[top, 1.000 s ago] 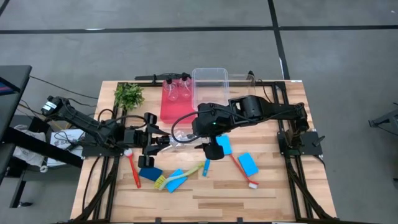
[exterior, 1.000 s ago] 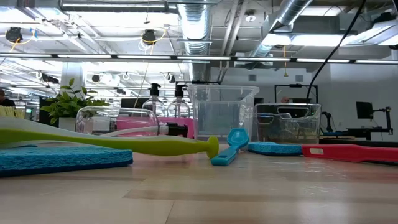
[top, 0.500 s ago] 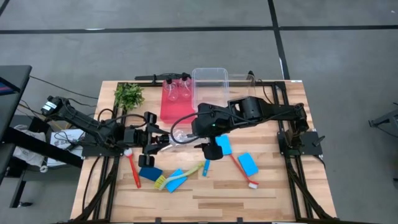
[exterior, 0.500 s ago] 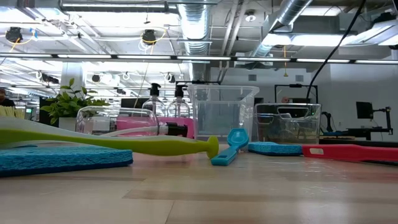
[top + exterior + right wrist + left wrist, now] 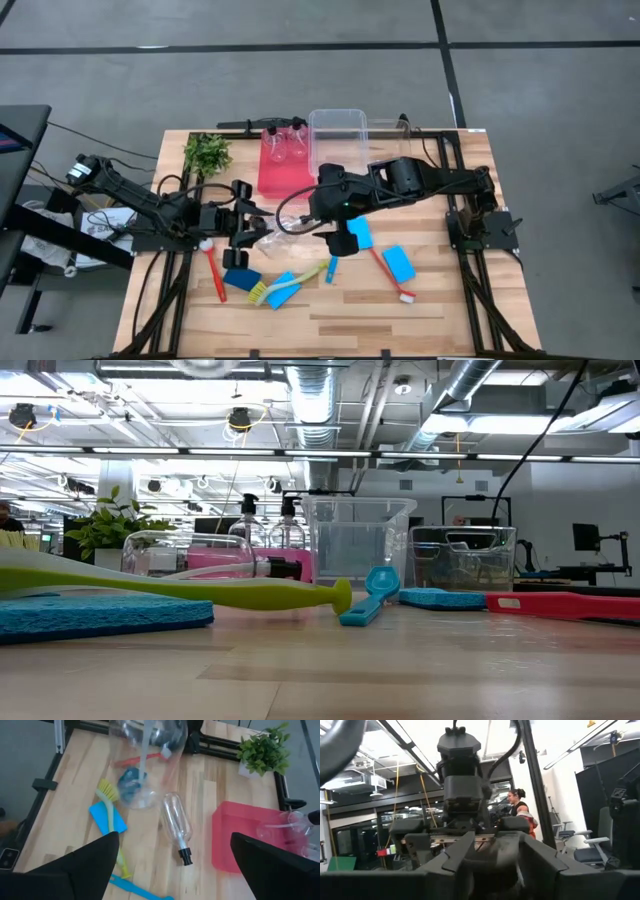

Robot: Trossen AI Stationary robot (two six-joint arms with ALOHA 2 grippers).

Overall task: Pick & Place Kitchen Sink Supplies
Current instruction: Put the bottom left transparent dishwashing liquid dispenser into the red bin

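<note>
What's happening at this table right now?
The left gripper appears to hold a clear bottle lifted over the middle of the table. The right gripper hangs beside it with its fingers wide open, holding nothing. A second bottle lies on its side near the red tray, which already has two bottles standing in it. Sponges and brushes lie loose on the wood.

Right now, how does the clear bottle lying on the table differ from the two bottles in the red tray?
The lying bottle rests on its side on bare wood, beside the red tray. The tray bottles stand upright inside the tray and carry tall pump tops. All are clear plastic with black tops.
</note>
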